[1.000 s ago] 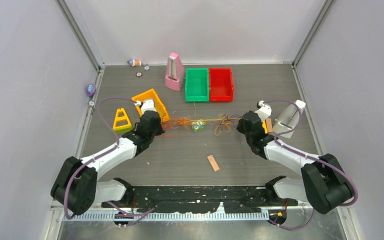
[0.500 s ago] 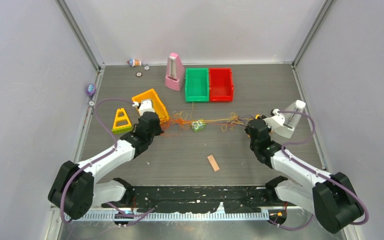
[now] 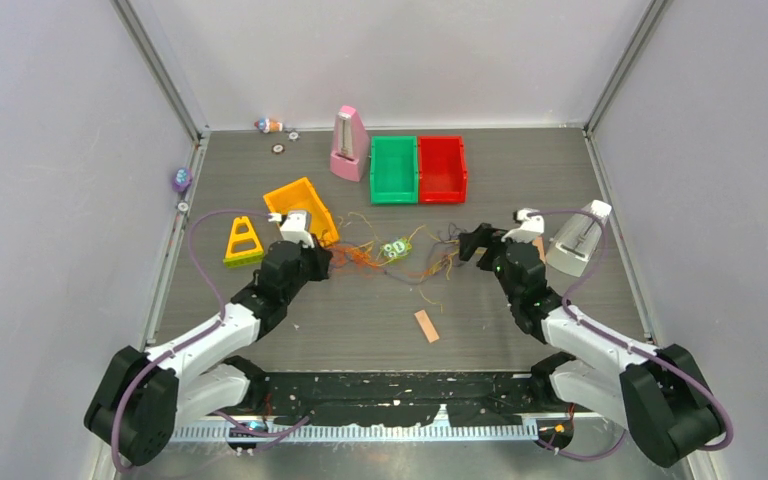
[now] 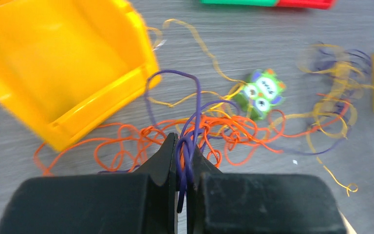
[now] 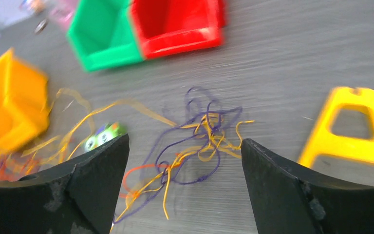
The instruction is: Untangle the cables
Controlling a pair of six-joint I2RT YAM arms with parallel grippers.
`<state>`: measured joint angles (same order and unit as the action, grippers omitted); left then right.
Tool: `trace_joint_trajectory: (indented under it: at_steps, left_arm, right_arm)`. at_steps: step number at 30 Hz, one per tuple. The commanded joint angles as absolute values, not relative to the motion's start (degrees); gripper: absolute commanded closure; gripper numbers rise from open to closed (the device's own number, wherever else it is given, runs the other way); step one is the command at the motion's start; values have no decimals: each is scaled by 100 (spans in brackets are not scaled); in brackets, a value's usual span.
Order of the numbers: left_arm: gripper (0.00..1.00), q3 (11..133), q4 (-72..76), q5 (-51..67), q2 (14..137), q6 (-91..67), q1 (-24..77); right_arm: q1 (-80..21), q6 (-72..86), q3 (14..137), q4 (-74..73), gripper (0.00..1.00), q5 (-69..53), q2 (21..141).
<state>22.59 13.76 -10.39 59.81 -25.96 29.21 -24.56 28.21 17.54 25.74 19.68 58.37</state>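
Left gripper (image 4: 182,152) pinching a dark purple cable (image 4: 189,127) tight between its fingers; right gripper (image 5: 185,146) hanging wide open, holding nothing.
Cables (image 3: 412,256) lying loosely tangled on the table (image 3: 360,322) between both grippers, orange strands bunching by the orange bin (image 4: 63,73), yellow and purple ones spreading past the green owl toy (image 4: 261,92).

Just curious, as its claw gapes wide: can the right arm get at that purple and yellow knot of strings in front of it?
Probably yes. The right gripper is open, and the purple and yellow tangle lies uncovered on the table straight ahead of it; the yellow A-shaped block sits off to the side.
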Motion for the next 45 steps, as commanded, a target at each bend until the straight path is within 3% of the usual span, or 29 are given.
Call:
trace_joint_trajectory:
  at_steps: [1,10,18,20,22,23,24,25,27,32,36,41,45]
  left_arm:
    - [100,2378,2580,325,6096,-2043,3117]
    - [100,2399,3208,1522,6282,-1788,3460]
    - [100,2144,3745,1972,6058,-1869,3463]
    - [100,2087,3885,2092,6030,-1896,3468]
    - [100,2086,3931,2130,6032,-1914,3468]
    - [100,2083,3921,2062,6037,-1923,3464]
    - [100,2079,3886,1953,6027,-1922,3464]
    - [100,2064,3833,1809,5988,-1925,3471]
    - [100,2017,3615,1239,5837,-1916,3465]
    - [100,1955,2527,-1386,5320,-2068,3461]
    - [100,2227,1049,-3904,5196,-2745,3460]
    - [100,2316,601,-4591,5168,-3143,3458]
    - [100,2314,716,-4407,5196,-3021,3460]
  right_arm:
    - [-2674,1689,1925,3999,9,-346,6267]
    - [-3511,1140,2745,4467,10,-2595,7645]
    - [-3907,912,3260,4026,16,-2805,8135]
    - [-3922,911,3384,3856,21,-2738,8260]
    - [-3939,932,3478,3789,37,-2768,8354]
    - [-3938,947,3528,3720,56,-2681,8374]
    - [-3944,957,3548,3653,65,-2562,8373]
    - [-3945,982,3559,3550,81,-2240,8327]
    - [-3951,1019,3501,3323,93,-1406,8157]
    - [-3742,1478,3171,2638,95,1543,7624]
    - [-3343,2412,2615,2597,95,2840,7063]
    - [-3026,3218,1988,2534,95,4149,6281]
    - [-3007,3460,1680,2532,95,4706,5831]
